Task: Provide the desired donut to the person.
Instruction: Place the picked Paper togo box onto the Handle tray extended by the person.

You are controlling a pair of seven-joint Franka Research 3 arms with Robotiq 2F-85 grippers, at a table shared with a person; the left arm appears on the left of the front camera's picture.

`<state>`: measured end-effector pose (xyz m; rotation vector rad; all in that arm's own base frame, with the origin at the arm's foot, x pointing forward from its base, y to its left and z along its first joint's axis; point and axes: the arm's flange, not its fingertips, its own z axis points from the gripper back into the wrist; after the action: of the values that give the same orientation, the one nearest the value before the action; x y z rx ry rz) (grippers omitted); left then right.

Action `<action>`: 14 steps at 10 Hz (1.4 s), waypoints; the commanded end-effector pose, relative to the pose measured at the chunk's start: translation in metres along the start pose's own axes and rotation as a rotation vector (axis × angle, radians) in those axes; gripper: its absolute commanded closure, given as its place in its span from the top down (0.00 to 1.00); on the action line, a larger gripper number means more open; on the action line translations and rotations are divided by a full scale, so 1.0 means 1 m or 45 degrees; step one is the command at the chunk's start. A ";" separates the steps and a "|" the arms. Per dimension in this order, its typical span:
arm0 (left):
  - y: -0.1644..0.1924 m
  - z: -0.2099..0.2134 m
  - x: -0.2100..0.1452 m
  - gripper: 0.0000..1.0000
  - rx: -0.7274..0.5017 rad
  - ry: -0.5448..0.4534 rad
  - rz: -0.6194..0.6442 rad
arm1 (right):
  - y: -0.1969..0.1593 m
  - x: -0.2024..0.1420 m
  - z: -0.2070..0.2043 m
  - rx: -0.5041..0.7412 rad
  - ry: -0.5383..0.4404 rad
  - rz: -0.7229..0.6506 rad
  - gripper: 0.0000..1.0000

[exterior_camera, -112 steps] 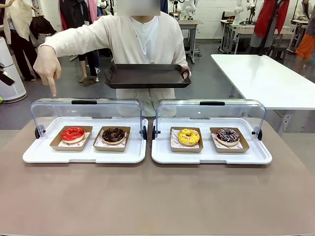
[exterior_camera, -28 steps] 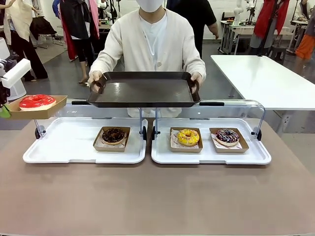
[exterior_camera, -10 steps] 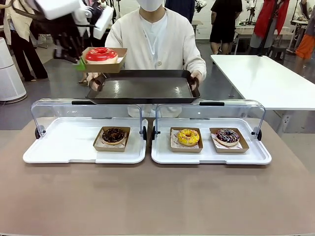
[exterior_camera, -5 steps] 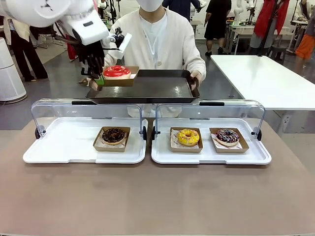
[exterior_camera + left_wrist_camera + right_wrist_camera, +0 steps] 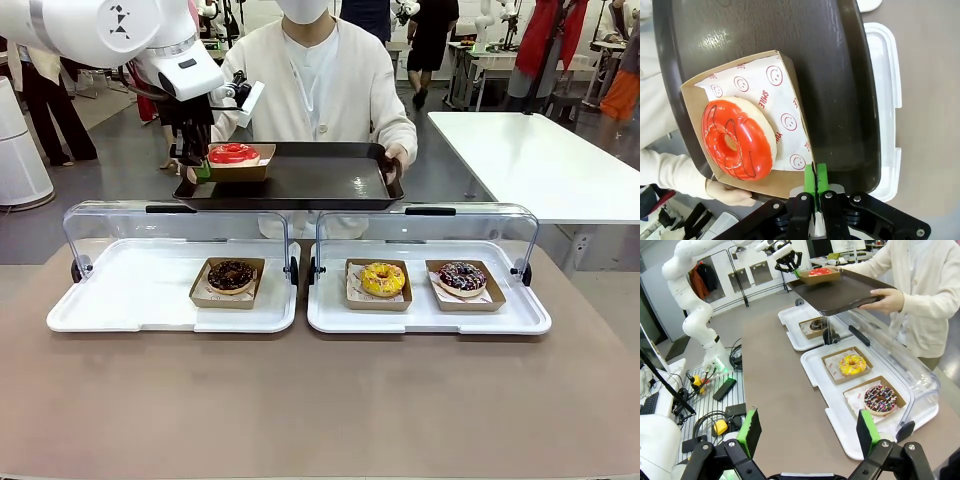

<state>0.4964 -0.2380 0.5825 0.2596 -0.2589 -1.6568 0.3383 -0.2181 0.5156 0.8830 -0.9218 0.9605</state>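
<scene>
Just ahead of my left claw [image 5: 203,170], the red donut [image 5: 233,153] sits in its carton [image 5: 245,168], low on the corner of the tray [image 5: 330,182] nearest the claw. Half a second ago the carton hung slightly higher at the tray's edge, and 1 second ago it was clearly above it. I judge it has touched down, or very nearly. The wrist camera shows the green pads [image 5: 822,175] clenched on the carton's [image 5: 785,182] side wall, so nothing is released yet. The delivery looks all but done, and letting go is what remains.

The person [image 5: 320,75] holds the tray by both ends, with 1 hand [image 5: 729,192] on its rim just beside the claw.

Below the claw, the near slot of the left display case [image 5: 120,310] is bare. About 11 seconds ago this donut lay there while the person pointed at it. The chocolate donut [image 5: 231,275], yellow donut [image 5: 383,278] and sprinkled donut [image 5: 462,276] lie where they were.

Well apart from all this, my right claw [image 5: 809,432] hovers over the worktop [image 5: 775,390] with jaws spread and empty.
</scene>
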 end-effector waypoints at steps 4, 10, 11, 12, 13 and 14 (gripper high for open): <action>0.018 -0.012 -0.005 0.01 -0.050 -0.019 -0.038 | 0.000 0.001 0.001 0.001 -0.014 0.003 1.00; 0.015 -0.003 -0.010 1.00 -0.027 -0.019 -0.018 | 0.000 0.001 0.001 0.001 -0.014 0.003 1.00; 0.016 -0.001 -0.010 1.00 -0.028 -0.021 -0.020 | 0.000 0.001 0.001 0.001 -0.014 0.003 1.00; 0.017 0.001 -0.010 1.00 -0.027 -0.022 -0.024 | 0.000 0.001 0.001 0.001 -0.014 0.003 1.00; 0.015 0.003 -0.010 1.00 -0.025 -0.022 -0.019 | 0.000 0.001 0.001 0.001 -0.014 0.003 1.00; 0.015 0.004 -0.010 1.00 -0.025 -0.024 -0.022 | 0.000 0.001 0.001 0.001 -0.014 0.003 1.00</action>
<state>0.5128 -0.2331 0.5854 0.2563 -0.2559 -1.6637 0.3383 -0.2181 0.5156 0.8830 -0.9218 0.9605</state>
